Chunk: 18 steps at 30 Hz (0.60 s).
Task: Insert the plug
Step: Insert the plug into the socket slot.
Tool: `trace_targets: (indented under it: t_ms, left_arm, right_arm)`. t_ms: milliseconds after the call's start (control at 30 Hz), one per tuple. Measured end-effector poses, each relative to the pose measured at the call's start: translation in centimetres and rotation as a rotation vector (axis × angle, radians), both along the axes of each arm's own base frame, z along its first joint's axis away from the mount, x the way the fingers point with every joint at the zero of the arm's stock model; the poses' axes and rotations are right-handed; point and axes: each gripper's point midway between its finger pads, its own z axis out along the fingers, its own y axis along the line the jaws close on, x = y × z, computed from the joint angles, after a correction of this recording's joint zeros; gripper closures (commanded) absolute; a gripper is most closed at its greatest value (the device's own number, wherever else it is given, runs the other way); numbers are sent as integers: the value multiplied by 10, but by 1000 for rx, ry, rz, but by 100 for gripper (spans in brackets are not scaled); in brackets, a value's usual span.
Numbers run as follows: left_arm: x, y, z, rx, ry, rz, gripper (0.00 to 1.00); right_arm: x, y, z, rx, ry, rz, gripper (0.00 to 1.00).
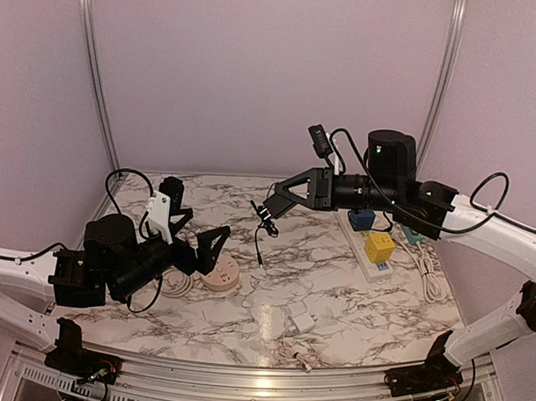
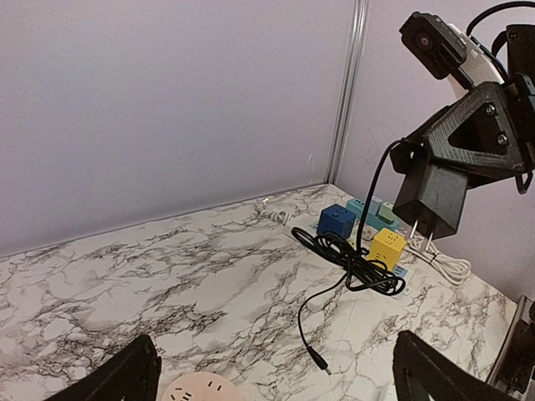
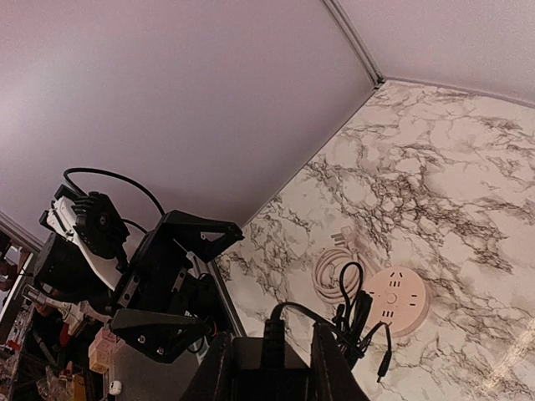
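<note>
Arms: two, the left one at the near left, the right one reaching in from the right.
Left gripper (image 1: 201, 225): jaws spread wide, holding nothing, hanging well above the table (image 1: 335, 295) on the left.
Right gripper (image 1: 270, 203): closed on the plug (image 2: 435, 196), raised over the middle of the table.
Plug: one black block, clear of the table, left of the power strip (image 1: 355, 237) and to the far right of the round socket (image 1: 220, 274).
Black cable (image 2: 355, 255): one, bundled below the plug, with its loose end dangling in the air.
Round socket: one, beige, flat on the table beside the left gripper.
Power strip: one, white, along the right side.
Cube adapters: one blue (image 2: 336, 221) and one yellow (image 2: 389, 246) on the strip; teal ones sit behind them, and their number is unclear.
White cords: three, one coiled (image 1: 179, 285) left of the round socket, one (image 1: 428, 276) right of the strip, one near the front edge.
White adapter (image 1: 301, 321): one, near the front edge.
</note>
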Motion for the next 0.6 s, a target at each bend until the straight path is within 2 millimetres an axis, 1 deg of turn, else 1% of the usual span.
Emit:
trace_targets:
  t_ms: [367,600]
  left_arm:
    - [5,4,-2,-20,17,17,1]
    - [9,11,-8,-38,40,35,1]
  right_arm:
    - [0,0,0,-1,-4,0,100]
    - [1,0,0,-4,-11,-1,100]
